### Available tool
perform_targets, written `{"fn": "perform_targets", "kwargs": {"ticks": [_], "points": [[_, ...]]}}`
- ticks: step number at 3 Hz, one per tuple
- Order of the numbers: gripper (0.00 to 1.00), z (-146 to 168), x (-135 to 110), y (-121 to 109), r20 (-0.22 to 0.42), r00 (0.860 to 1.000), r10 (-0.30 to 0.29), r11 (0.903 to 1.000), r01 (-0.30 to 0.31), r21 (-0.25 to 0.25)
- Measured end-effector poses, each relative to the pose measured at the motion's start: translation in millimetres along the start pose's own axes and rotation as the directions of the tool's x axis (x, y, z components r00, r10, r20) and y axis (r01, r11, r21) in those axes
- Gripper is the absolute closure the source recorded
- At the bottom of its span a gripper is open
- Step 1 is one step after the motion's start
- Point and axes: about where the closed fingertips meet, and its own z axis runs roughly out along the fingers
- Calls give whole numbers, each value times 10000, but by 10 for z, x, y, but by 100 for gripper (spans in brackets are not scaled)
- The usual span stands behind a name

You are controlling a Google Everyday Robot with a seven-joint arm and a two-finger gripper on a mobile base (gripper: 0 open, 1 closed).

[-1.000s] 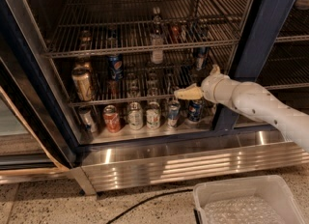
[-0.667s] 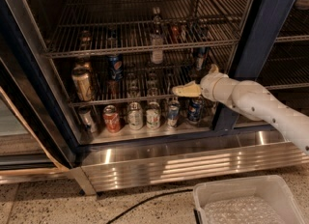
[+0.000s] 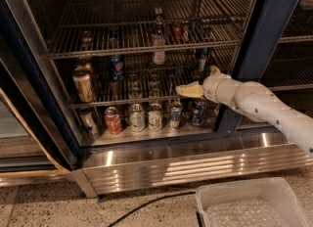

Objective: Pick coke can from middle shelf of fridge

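Observation:
The fridge (image 3: pixel 254 50) stands open, with wire racks between dark navy posts. The middle shelf (image 3: pixel 142 102) carries a tan can (image 3: pixel 83 85) at the left, a blue Pepsi can (image 3: pixel 116 67) and a dim red can (image 3: pixel 115 90) in front of it that may be the coke can; its lettering does not show. My gripper (image 3: pixel 188 90), tan at the end of a white arm, reaches in from the right just above this shelf's right part. It points left, well to the right of the red can, and holds nothing that I can see.
Below the shelf stand a red-orange can (image 3: pixel 113 120) and several other cans (image 3: pixel 155 117). A glass bottle (image 3: pixel 158 45) and cans show through the upper rack. The ribbed steel base (image 3: pixel 195 165), a white bin (image 3: pixel 249 204) and a black cable (image 3: pixel 146 204) lie below. A glass door (image 3: pixel 19 99) stands open at the left.
My gripper has barely moved. The cans have not moved.

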Motion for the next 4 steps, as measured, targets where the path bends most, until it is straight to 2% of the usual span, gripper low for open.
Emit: {"fn": "perform_targets", "kwargs": {"ticks": [1, 3, 4], "points": [[9, 50, -52, 37, 175, 9998, -35, 10000, 36, -68], [21, 287, -249, 14, 768, 9958, -496, 9986, 482, 210], [24, 421, -312, 0, 864, 9935, -734, 9966, 699, 432]]}}
